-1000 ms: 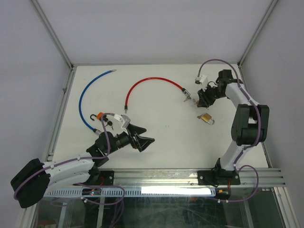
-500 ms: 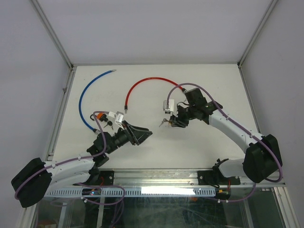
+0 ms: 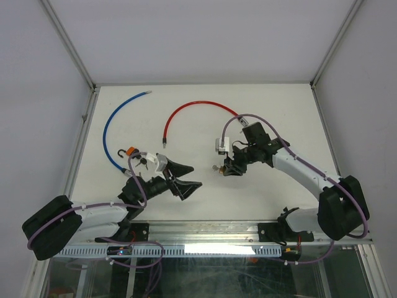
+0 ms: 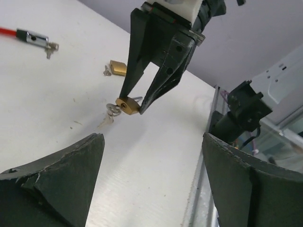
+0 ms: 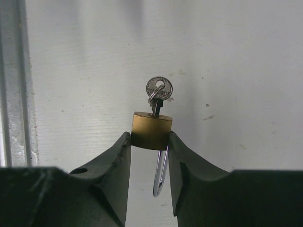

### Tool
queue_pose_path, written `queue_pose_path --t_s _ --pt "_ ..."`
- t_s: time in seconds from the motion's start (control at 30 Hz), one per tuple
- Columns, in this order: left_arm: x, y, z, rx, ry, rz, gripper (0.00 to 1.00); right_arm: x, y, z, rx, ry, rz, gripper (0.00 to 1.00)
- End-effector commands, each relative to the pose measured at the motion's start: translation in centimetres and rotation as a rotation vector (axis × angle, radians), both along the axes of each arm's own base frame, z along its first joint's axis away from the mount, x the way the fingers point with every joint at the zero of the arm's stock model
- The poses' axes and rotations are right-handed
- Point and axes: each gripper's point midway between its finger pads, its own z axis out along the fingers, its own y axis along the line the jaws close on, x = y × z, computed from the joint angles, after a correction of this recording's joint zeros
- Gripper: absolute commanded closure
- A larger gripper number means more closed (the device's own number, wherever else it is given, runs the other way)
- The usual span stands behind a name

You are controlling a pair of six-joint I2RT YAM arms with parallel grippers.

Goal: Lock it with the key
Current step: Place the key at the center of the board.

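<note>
The right claw point(image 3: 224, 169) has a small brass padlock point(image 5: 151, 131) pinched by its body, held low near the middle of the table point(image 3: 279, 112). A key point(image 5: 159, 90) sits in the keyhole with its round head sticking out toward 9 o'clock. The silver shackle point(image 5: 161, 175) runs back between the fingers. At about 8 o'clock from the lock, the left claw point(image 3: 193, 176) gapes wide with nothing in it, its mouth turned toward the padlock. A red cable point(image 3: 195, 107) arcs at 12 o'clock and a blue cable point(image 3: 111, 124) at 10 o'clock. A second brass padlock point(image 4: 118, 67) lies on the table beyond the right claw.
</note>
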Motion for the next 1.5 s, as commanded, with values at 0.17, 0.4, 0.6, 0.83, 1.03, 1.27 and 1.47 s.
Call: queue_pose_path --t_s 0.17,0.4,0.6,0.83,1.03,1.27,1.47 --pt "-2.3 2.0 5.1 -0.006 -0.656 0.009 0.01 -2.5 2.3 2.4 0.131 0.143 0.144 1.00" --pt "-4.3 0.1 4.6 0.120 -0.978 -0.080 0.01 -4.2 2.5 2.1 0.136 0.294 0.194 1.00" --pt "-2.9 -2.4 1.6 0.380 -1.023 -0.114 0.02 -4.9 2.7 1.9 0.128 0.387 0.223 1.00" --pt "-1.5 -4.8 -0.1 0.510 -0.977 -0.150 0.19 -5.1 2.8 1.9 0.132 0.420 0.232 1.00" --pt "-1.2 -6.6 -2.2 0.617 -0.965 -0.189 0.27 -5.2 2.8 1.6 0.122 0.446 0.233 1.00" --pt "-0.4 -7.2 -3.8 0.732 -0.957 -0.181 0.34 -5.4 2.8 1.7 0.122 0.455 0.238 1.00" --pt "0.0 -7.8 -3.7 0.764 -0.992 -0.163 0.33 -5.6 2.9 1.4 0.111 0.474 0.243 1.00"
